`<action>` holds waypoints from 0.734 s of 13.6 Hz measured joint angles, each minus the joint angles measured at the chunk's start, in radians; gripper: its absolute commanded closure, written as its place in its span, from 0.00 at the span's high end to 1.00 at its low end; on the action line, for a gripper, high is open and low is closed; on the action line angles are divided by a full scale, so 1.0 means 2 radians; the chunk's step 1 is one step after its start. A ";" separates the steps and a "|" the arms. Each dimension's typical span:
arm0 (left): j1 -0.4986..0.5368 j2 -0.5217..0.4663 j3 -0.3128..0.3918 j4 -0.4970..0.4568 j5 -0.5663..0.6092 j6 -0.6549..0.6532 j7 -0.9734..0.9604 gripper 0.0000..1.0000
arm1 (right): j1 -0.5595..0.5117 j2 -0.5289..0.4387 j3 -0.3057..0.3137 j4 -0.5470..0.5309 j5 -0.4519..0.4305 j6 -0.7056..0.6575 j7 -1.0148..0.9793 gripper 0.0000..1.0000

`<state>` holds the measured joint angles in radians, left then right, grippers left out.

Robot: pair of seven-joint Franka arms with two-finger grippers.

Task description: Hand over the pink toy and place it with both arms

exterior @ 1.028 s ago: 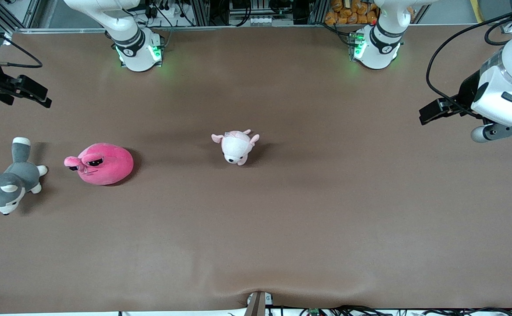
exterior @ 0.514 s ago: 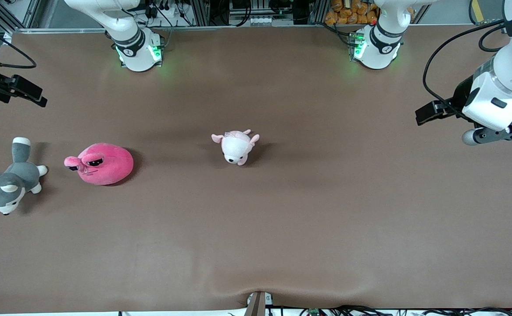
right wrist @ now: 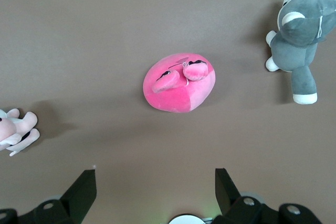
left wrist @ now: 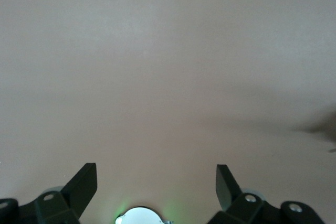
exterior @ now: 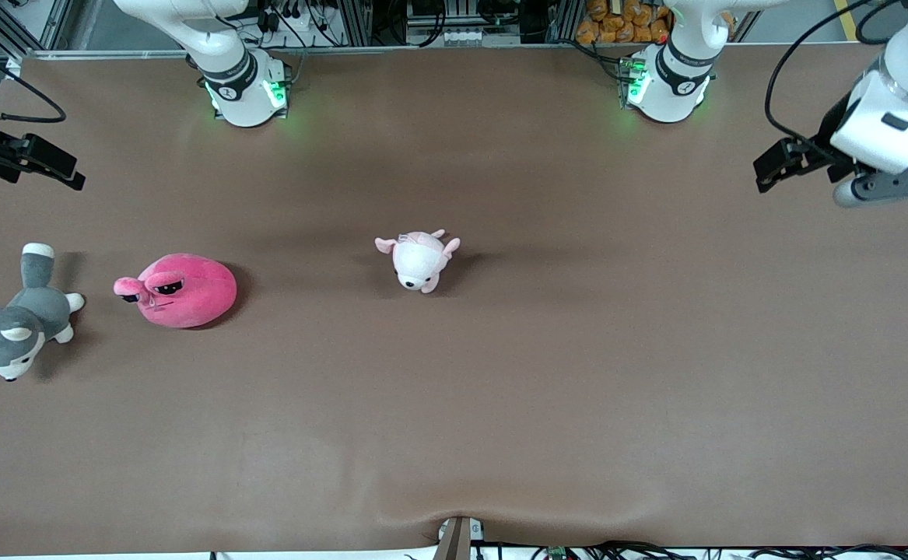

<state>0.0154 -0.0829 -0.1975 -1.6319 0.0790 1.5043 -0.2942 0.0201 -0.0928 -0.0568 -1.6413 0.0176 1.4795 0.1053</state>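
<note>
The front camera hangs high across the table (exterior: 500, 404) from the robots, looking steeply down so both bases line the top of its view and the whole brown surface fits in; the right wrist camera rides above the right arm's end of the table, looking down past its two spread black fingers (right wrist: 84, 190) from well up, taking in the pink toy (right wrist: 180, 83), the grey husky plush (right wrist: 300, 30) and a corner of the pale pink plush (right wrist: 16, 129), all three shared with the front view; the left wrist camera looks down between its own parted fingers (left wrist: 84, 184) at bare tabletop only.
</note>
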 measured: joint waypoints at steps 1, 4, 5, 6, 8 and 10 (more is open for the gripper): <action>0.000 -0.009 0.000 -0.007 0.000 0.002 0.000 1.00 | 0.000 0.000 0.000 0.000 0.000 0.000 0.000 1.00; 0.000 -0.011 0.001 0.000 0.000 0.007 0.000 1.00 | 0.000 0.000 0.000 0.000 0.000 0.000 0.000 1.00; 0.000 -0.006 0.001 0.007 0.000 0.008 0.000 1.00 | 0.000 0.000 0.000 0.000 0.000 0.000 -0.001 1.00; 0.000 0.000 0.001 0.017 0.000 0.007 0.000 1.00 | 0.000 0.000 0.000 0.000 0.000 0.000 -0.004 1.00; 0.000 0.008 0.002 0.033 0.000 -0.001 0.017 1.00 | 0.000 0.000 0.001 0.000 0.000 0.000 -0.019 1.00; 0.008 0.008 0.006 0.041 0.000 -0.008 0.065 1.00 | 0.000 0.000 0.001 0.000 0.000 0.000 -0.028 1.00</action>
<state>0.0310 -0.0676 -0.1861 -1.5492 0.0790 1.4878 -0.1632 0.0201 -0.0928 -0.0555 -1.6417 0.0176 1.4802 0.0494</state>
